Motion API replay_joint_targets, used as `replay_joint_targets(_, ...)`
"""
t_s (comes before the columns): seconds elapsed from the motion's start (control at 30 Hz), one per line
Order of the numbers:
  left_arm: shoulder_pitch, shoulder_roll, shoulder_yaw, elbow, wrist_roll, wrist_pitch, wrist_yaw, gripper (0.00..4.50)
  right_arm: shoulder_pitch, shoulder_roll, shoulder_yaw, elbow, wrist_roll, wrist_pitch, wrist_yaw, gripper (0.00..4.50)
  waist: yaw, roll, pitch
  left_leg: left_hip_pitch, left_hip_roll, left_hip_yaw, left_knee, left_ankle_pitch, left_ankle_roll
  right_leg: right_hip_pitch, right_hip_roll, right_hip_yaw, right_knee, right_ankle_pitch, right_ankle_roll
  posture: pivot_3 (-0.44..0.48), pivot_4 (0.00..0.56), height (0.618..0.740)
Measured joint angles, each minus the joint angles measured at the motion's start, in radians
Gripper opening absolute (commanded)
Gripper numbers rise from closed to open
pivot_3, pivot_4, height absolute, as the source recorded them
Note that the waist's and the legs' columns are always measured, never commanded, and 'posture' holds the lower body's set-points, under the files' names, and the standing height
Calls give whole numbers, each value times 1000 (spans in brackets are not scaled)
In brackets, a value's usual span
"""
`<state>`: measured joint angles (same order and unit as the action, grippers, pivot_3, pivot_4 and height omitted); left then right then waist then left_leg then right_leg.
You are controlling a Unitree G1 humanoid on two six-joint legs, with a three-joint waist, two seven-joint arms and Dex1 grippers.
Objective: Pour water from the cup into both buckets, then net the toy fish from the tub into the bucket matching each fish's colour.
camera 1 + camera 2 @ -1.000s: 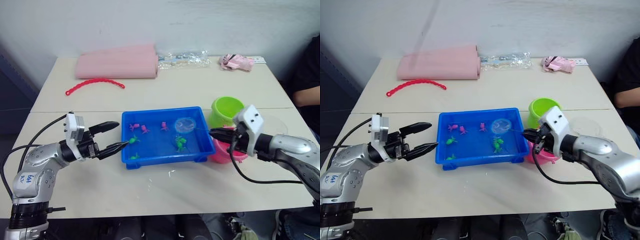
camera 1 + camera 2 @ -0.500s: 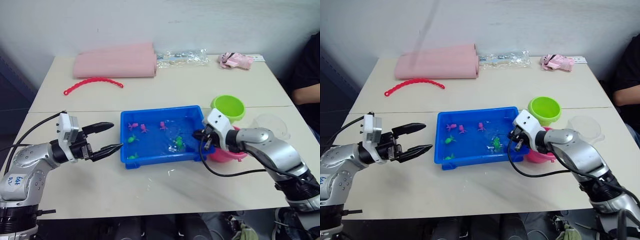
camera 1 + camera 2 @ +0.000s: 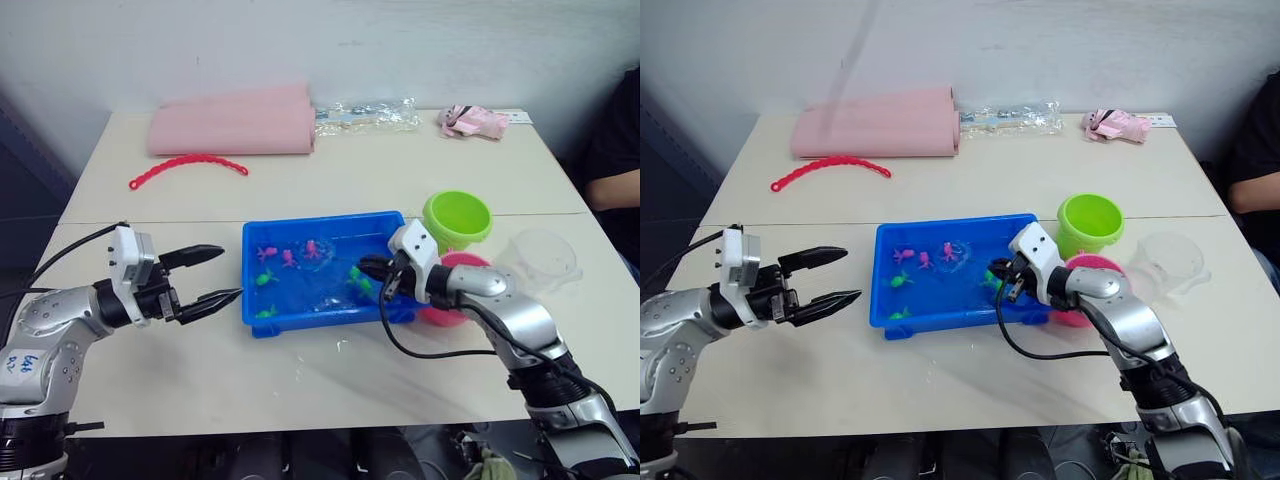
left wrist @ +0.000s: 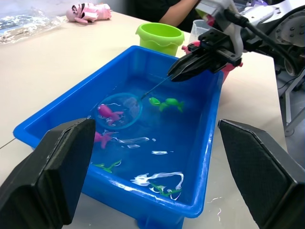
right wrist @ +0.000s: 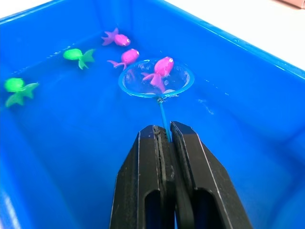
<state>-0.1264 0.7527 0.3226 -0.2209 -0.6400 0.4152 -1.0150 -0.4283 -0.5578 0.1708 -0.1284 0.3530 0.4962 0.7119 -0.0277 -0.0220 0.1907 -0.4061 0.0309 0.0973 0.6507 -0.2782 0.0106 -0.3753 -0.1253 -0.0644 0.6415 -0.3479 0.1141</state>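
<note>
The blue tub (image 3: 312, 322) sits mid-table, holding water and several pink and green toy fish (image 3: 263, 280). My right gripper (image 3: 366, 268) reaches in over its right end and is shut on the thin handle of the net (image 5: 156, 79). The net's hoop lies in the water around a pink fish (image 5: 162, 68). To the tub's left, my left gripper (image 3: 237, 272) hovers open and empty. The green bucket (image 3: 457, 220) stands right of the tub. The pink bucket (image 3: 452, 263) is partly hidden behind my right arm. The clear cup (image 3: 543, 259) stands at the far right.
A rolled pink cloth (image 3: 232, 120), a red beaded strip (image 3: 187, 165), a clear plastic bag (image 3: 365, 113) and a small pink bundle (image 3: 470, 121) lie along the far side of the table. A person (image 3: 615, 150) sits at the right edge.
My right gripper has swung left over the tub. The net's hoop went from the tub's right end to its middle back, around a pink fish. The left gripper has hardly moved.
</note>
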Motion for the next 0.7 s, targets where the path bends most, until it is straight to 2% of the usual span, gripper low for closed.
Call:
replay_joint_targets(0.17, -24, 2, 2, 4, 0, 6, -2, 4480, 68, -10, -92, -85, 36, -39, 35, 0, 1, 0, 0, 0, 0, 0, 0, 0, 0, 0, 0, 0, 0, 0, 0, 0, 150, 740)
replay_joint_targets(0.37, -95, -9, -26, 24, -8, 32, -4, 4480, 223, -71, -208, -193, 77, -63, 83, 0, 6, 0, 0, 0, -1, 0, 0, 0, 0, 1, 4, 0, 0, 0, 0, 0, 150, 740)
replay_joint_targets(0.7, -254, -79, -161, 101, -2, 29, -56, 4480, 539, -148, -571, -379, 207, -63, 112, 0, 26, 0, 0, 1, 1, 0, 0, 1, -1, 1, 9, 2, -3, 0, 0, 0, 150, 740)
